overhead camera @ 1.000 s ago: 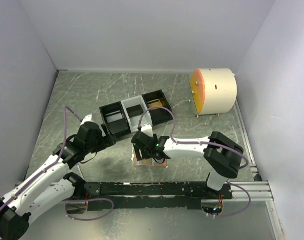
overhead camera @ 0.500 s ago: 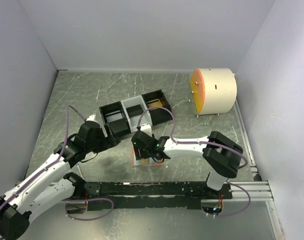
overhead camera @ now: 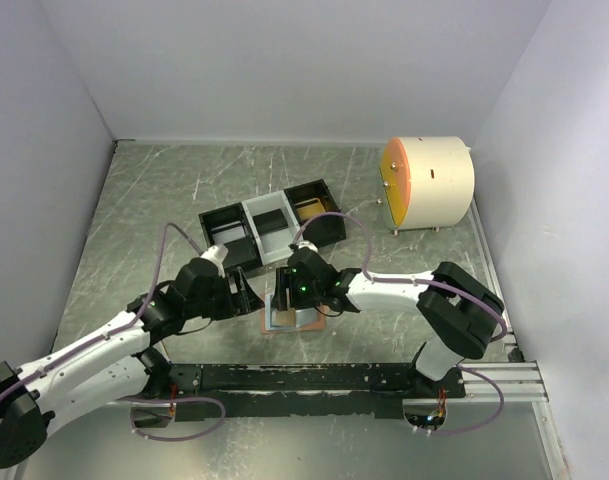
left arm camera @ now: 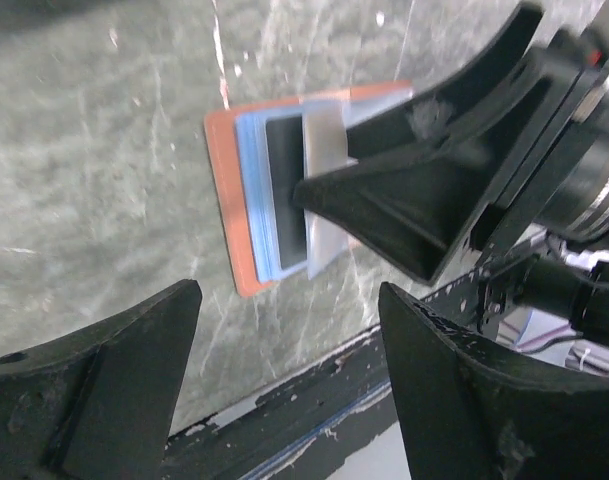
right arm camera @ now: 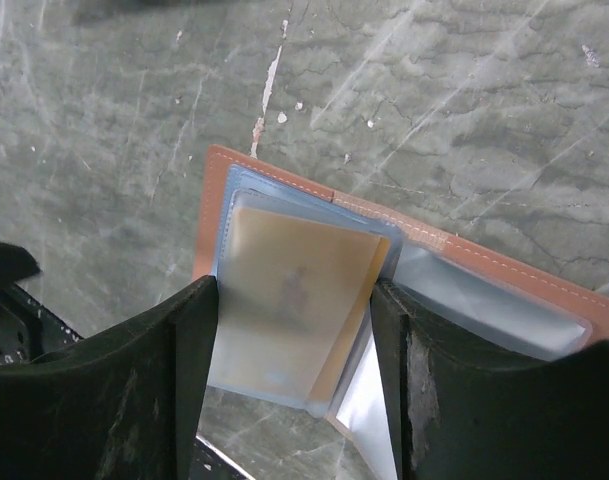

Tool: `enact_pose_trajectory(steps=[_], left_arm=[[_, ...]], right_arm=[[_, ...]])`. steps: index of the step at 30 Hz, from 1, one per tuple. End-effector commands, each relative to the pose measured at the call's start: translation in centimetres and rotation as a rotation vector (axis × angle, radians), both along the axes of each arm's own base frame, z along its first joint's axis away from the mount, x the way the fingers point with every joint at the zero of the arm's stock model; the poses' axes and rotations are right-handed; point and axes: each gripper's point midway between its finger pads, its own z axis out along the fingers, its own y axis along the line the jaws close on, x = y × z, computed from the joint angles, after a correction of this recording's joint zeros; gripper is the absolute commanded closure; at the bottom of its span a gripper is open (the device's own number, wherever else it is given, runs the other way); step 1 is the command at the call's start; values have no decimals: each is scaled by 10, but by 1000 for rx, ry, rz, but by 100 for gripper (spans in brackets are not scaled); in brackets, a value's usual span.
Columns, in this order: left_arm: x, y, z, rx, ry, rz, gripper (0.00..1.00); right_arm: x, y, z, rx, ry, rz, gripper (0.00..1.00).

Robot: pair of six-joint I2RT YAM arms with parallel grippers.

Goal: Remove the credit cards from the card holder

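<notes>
You're looking at the card holder [overhead camera: 281, 320] lying open and flat on the table [overhead camera: 164, 200], pockets facing up. Its long axis is running left to right across the top view. Just left of the holder, your left gripper [left arm camera: 289, 300] is hovering, fingers spread wide with nothing between them. Your right gripper [right arm camera: 294, 290] is sitting right over the holder and hiding much of it from above. Its fingers [right arm camera: 154, 390] are standing apart on either side of a yellowish card [right arm camera: 284, 265] in a clear sleeve, and you can't tell whether they're pinching it. That card's print is blurring out, unreadable. From the left wrist, a dark grey card [left arm camera: 284, 180] and a pale card [left arm camera: 324, 140] are showing, partly behind a black finger. Beyond the holder is a three-compartment tray [overhead camera: 246, 235], and farther right a white drum [overhead camera: 434, 180] with an orange face.
</notes>
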Motion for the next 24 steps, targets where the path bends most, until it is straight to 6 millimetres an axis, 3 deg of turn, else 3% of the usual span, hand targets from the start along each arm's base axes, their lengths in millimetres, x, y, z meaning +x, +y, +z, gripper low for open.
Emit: enact_pose_trajectory(steps=[1,10,17,24], left_arm=[[-6,-17,-1,-41,0,-16,18],[-18,-44,-16,-65,17,-81,39],[-17,-62,-34,-73,26,-92,47],[-7,-80,-28,-145,-24,-74,55]], right_arm=[[-16,-11,-21,-29,78,21,41],[-20,-12,-23,5,105,15,42],[-18,-14,-23,0,102,12,42],[-19,-15,-22,0,103,12,42]])
